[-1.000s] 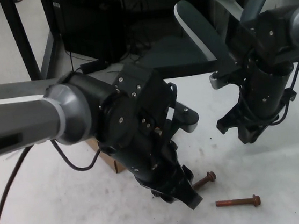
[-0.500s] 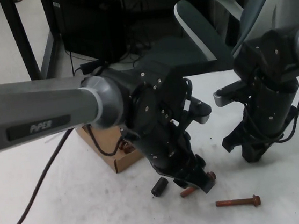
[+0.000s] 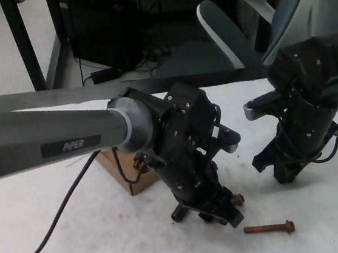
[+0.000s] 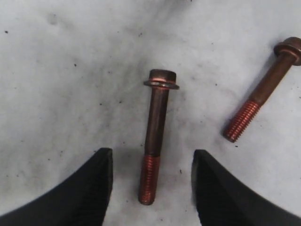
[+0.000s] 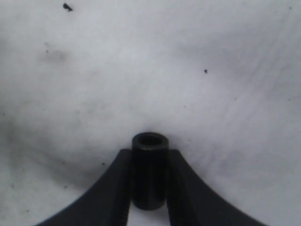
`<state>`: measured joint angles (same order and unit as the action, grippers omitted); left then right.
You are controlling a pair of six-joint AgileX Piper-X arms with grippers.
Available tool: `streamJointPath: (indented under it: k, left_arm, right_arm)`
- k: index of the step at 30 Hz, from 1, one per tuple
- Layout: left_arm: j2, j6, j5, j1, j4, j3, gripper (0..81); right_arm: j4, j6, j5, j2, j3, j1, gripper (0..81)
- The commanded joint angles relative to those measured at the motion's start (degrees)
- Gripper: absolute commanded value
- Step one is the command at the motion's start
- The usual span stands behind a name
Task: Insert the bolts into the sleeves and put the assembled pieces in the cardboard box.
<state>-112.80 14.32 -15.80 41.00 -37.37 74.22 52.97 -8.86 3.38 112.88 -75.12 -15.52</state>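
My left end effector [image 4: 151, 157] straddles a bolt [image 4: 158, 113], jaws apart for pickup; my right end effector [image 5: 149, 159] clamps a sleeve [image 5: 150, 141], ready for insertion.

Left arm [image 3: 66, 135]: swung farther in across the bench.
Left gripper [image 3: 226, 213]: now over the bolt [image 3: 238, 199], leaving just its head peeking out.
Cardboard box [image 3: 121, 176]: uncovered, much more showing.
Right arm [image 3: 304, 105]: eased slightly downward.

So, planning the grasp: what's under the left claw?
Left claw: one bolt on the bench between its open fingers, a second bolt beside. Fingers cover the rest.
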Motion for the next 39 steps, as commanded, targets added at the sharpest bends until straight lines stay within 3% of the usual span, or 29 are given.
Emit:
streamJointPath:
  k: [1,11,39]
  left_arm:
    - [-1.5,-0.49,-0.38,0.26,0.28,1.68,49.1]
    - [-2.98,-1.03,-0.38,0.26,1.6,7.06,48.9]
    - [-4.38,5.67,-2.36,0.37,-2.74,7.32,48.9]
  right_arm:
    - [0.2,-0.14,2.31,1.46,1.34,-0.13,0.2]
    - [0.2,-0.15,3.43,1.46,1.34,-0.13,0.2]
    - [0.08,-0.15,3.85,1.46,1.34,-0.13,0.2]
